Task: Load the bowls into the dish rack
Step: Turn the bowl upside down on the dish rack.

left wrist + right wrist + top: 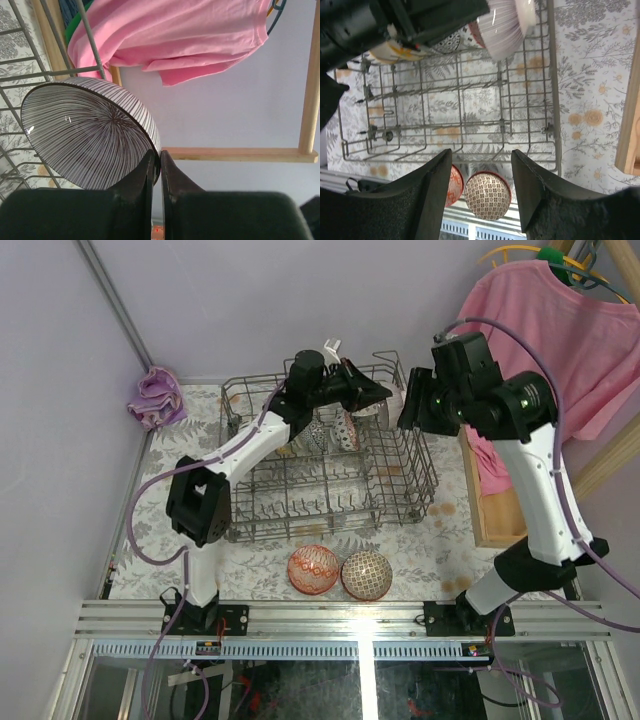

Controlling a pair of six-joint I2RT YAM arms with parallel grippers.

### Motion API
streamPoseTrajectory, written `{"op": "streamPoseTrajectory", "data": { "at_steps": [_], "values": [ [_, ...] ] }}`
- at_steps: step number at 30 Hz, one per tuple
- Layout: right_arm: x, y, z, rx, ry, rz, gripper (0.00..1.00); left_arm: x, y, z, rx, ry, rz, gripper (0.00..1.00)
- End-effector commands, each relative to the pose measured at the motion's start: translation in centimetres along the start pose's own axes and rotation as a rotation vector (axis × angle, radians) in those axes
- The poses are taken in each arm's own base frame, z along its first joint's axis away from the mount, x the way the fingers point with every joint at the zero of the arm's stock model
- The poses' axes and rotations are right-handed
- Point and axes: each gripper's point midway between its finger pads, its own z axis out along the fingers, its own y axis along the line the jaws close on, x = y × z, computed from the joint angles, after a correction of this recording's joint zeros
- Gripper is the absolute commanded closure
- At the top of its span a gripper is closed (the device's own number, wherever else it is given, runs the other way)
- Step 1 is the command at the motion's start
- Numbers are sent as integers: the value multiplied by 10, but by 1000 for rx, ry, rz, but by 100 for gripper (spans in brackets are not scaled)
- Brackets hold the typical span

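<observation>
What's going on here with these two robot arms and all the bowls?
The left gripper is pinching a striped bowl by its rim at the far end of the dish rack, where a few bowls already stand. The right gripper hangs open beside the rack, holding nothing. A red patterned bowl and a brown lattice bowl sit on the table in front.

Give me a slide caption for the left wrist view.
Left claw shut on the rim of a striped bowl, dish rack wires beside it, pink shirt hanging behind.
</observation>
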Motion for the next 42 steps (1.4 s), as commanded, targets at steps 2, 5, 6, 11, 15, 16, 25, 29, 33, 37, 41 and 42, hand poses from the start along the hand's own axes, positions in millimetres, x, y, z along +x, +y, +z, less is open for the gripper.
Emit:
{"op": "streamPoseTrajectory", "data": {
  "at_steps": [2,5,6,11,15,16,25,29,33,37,41,42],
  "values": [
    [-13,0,4,-66,34,5,43,6,-11,-3,201,115,26,100],
    [-13,-2,20,-50,70,19,43,-2,2,5,214,121,18,100],
    [-13,-2,26,-45,80,21,43,-4,3,7,224,124,17,100],
    [-15,-6,62,10,127,4,44,-12,29,18,211,131,3,100],
    [-20,-3,82,17,143,9,46,-14,53,21,220,141,-24,100],
    [-20,-2,87,16,150,13,46,-16,57,22,225,143,-28,100],
    [-18,3,113,4,193,26,47,-18,85,33,230,170,-45,100],
    [-17,4,122,-2,211,27,47,-16,102,35,188,175,-56,100],
    [-16,3,127,-6,222,19,47,-10,122,37,160,184,-80,100],
    [-14,3,130,-15,229,19,47,-6,127,36,173,189,-83,100],
    [-12,4,130,-24,234,21,47,-1,139,35,150,196,-96,100],
    [-12,4,130,-25,233,22,47,0,142,34,143,197,-98,100]
  ]
}}
